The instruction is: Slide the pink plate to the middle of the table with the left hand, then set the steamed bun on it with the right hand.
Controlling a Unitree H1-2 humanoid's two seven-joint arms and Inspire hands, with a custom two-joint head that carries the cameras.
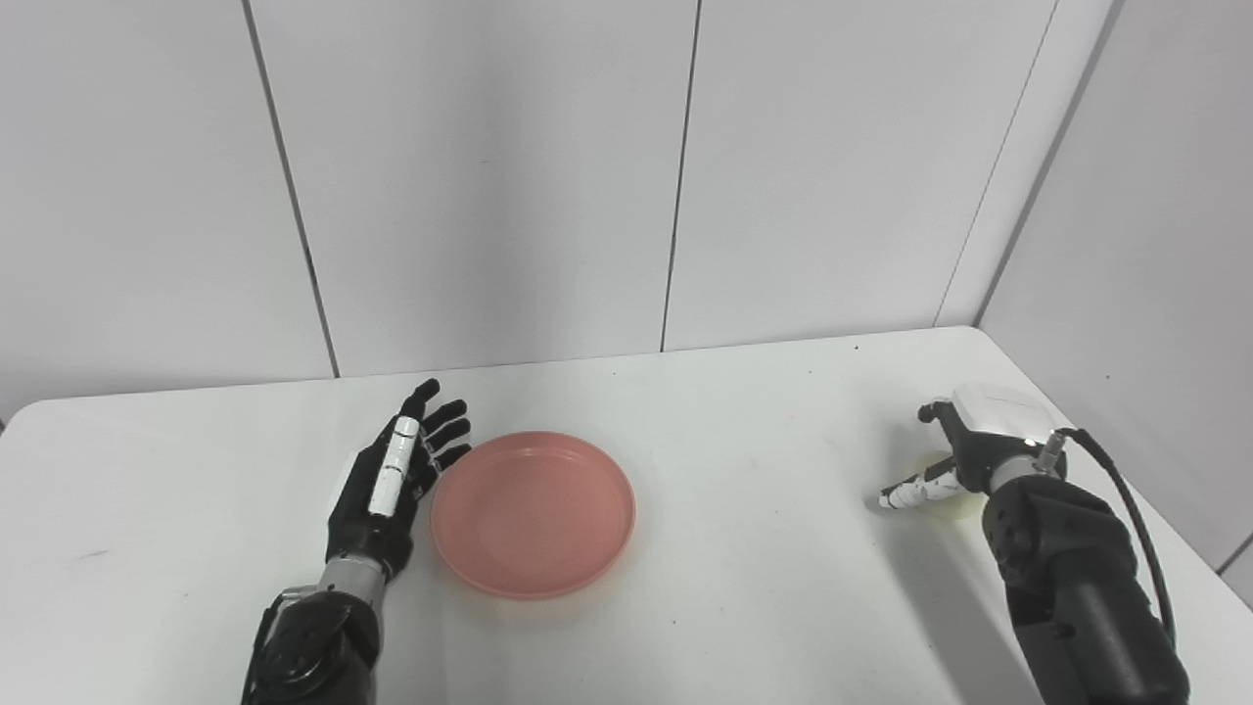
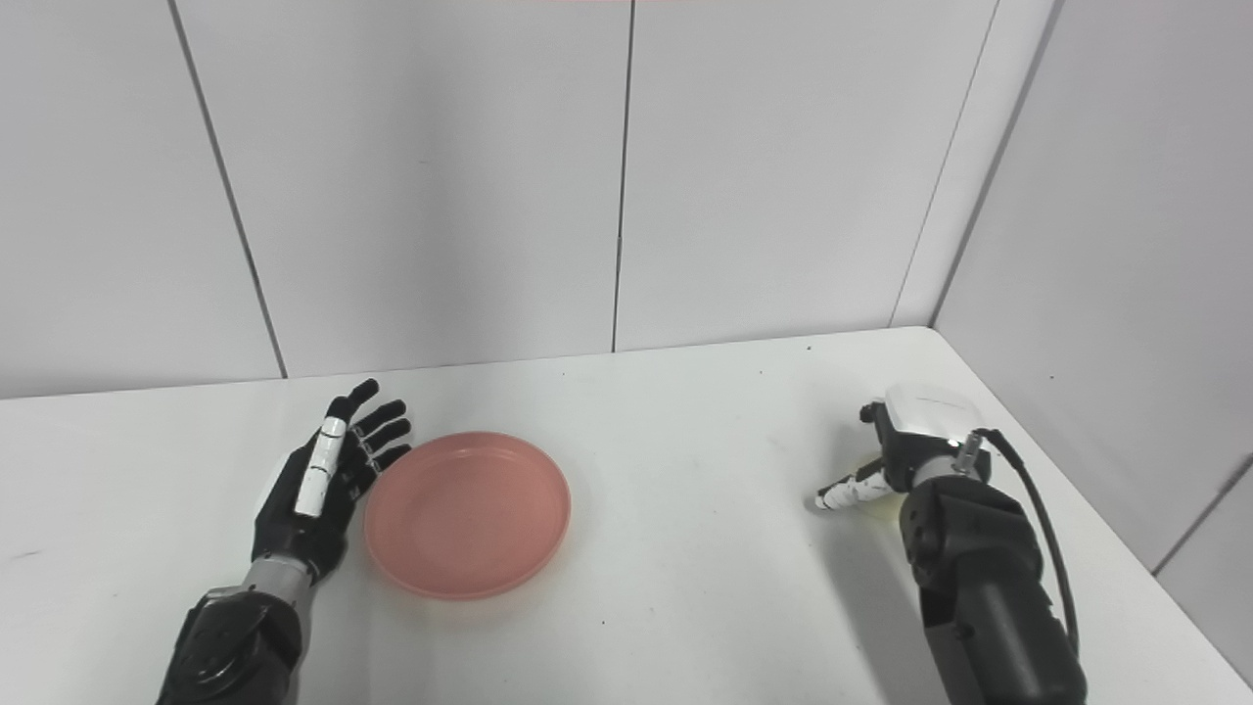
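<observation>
While left hand flanks pink plate, right hand seemingly covers bun.

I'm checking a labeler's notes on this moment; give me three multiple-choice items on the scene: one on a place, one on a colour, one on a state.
1. The left hand is: A) at the plate's left rim B) on the plate's middle C) at the table's right edge
2. The plate is: A) blue B) pink C) green
3. The plate holds: A) a bun B) a cup C) nothing

Key: 1 A, its fingers lie beside the left rim. 2 B, it is plainly pink. 3 C, its inside is bare; a pale thing under the right hand may be the bun.
</observation>
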